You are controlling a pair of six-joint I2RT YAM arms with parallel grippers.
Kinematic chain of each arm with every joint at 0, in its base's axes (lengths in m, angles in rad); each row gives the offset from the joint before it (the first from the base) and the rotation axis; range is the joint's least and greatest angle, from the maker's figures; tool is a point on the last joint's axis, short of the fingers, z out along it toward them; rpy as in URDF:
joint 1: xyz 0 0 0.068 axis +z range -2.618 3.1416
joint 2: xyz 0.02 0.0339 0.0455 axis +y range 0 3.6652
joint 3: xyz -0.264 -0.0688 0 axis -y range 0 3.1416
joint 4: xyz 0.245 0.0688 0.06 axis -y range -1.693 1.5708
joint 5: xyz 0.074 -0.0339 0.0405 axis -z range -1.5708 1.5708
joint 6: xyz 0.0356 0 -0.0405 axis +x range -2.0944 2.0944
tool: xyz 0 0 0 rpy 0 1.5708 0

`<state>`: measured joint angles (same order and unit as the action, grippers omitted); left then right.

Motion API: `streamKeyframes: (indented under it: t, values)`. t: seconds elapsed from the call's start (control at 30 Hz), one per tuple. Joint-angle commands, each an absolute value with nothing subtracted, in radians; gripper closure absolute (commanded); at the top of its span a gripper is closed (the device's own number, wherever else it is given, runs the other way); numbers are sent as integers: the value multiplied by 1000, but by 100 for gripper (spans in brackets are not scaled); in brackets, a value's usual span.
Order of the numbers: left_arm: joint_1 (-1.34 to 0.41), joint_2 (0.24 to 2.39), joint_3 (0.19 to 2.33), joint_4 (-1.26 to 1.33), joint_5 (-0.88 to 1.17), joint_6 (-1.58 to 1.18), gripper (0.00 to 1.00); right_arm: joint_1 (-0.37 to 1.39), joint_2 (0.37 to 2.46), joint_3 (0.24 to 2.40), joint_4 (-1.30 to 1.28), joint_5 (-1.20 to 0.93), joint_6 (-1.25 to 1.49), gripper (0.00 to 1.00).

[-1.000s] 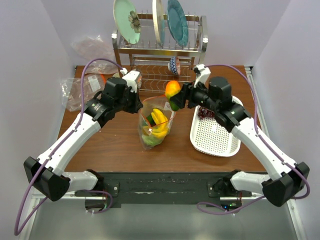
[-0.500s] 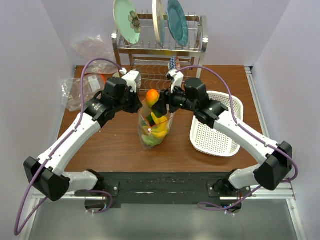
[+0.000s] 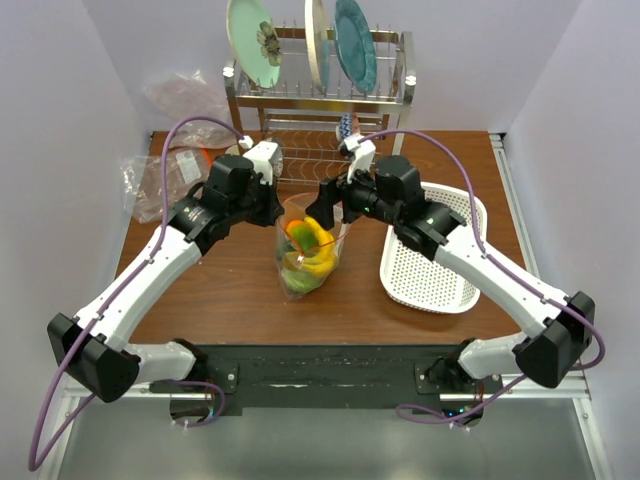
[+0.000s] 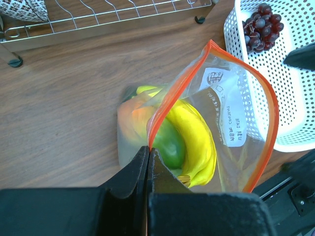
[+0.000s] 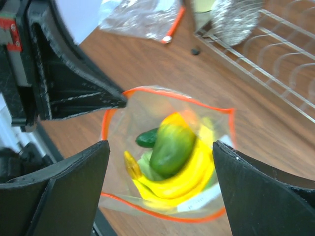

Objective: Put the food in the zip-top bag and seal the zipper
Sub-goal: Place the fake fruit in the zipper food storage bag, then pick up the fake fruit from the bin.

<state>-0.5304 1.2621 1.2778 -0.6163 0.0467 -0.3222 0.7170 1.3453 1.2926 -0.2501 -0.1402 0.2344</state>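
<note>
Top external, near to far: you have both arms reaching in from the near edge to mid-table. Between them the zip-top bag (image 3: 308, 262) stands upright on the wooden table (image 3: 230, 290), mouth up and pulled wide open.

The left gripper (image 3: 281, 208) is closed all the way, pinching the bag's left rim. Left wrist view shows its fingertips (image 4: 135, 169) pressed together on the zipper (image 4: 167, 101). That is a narrow orange-red strip looping round the mouth, unsealed.

The right gripper (image 3: 325, 207) hangs just over the mouth with its jaws spread wide and nothing in them.

Inside the clear plastic you can see:
- yellow bananas (image 4: 197, 142)
- a dark green cucumber (image 5: 146, 138)
- an orange fruit (image 5: 172, 141) with a green side, lying on top, clear of the right gripper's fingers

A pale label (image 4: 227, 115) sits on the bag wall. It has a small logo and lines of dark print, turned sideways and too small to read.

Right of the bag is the white mesh basket (image 3: 440, 275), with dark purple grapes (image 4: 260, 27) in its far end.

At the far edge there is a metal dish rack (image 3: 320, 110) holding plates (image 3: 250, 40). Crumpled clear bags (image 3: 150, 175) lie at far left.
</note>
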Motion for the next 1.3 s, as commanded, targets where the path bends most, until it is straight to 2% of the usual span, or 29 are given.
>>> streamKeyframes:
  t: [0.0,0.13,0.23,0.4,0.63,0.77,0.93,1.27]
  values:
    - [-526,1243,1312,-589,35,-324,100,713,1289,1373,-369,88,232,14]
    - [-525,1241,1307,-589,37,-324,100,658,1279,1381,-492,230,273,18]
    - [-526,1241,1304,-589,35,-324,100,530,1267,1332,-546,189,345,17]
    - [-526,1241,1304,-580,38,-324,100,322,1273,1244,-561,161,422,2]
    - [-525,1239,1301,-580,43,-325,100,157,1387,1164,-491,124,531,1]
    - [-526,1236,1295,-580,44,-327,100,133,1442,1135,-437,133,629,1]
    - [-526,1235,1290,-577,48,-328,100,132,1521,1127,-433,247,756,1]
    - [-526,1233,1285,-575,46,-327,100,117,1615,1117,-376,298,802,1]
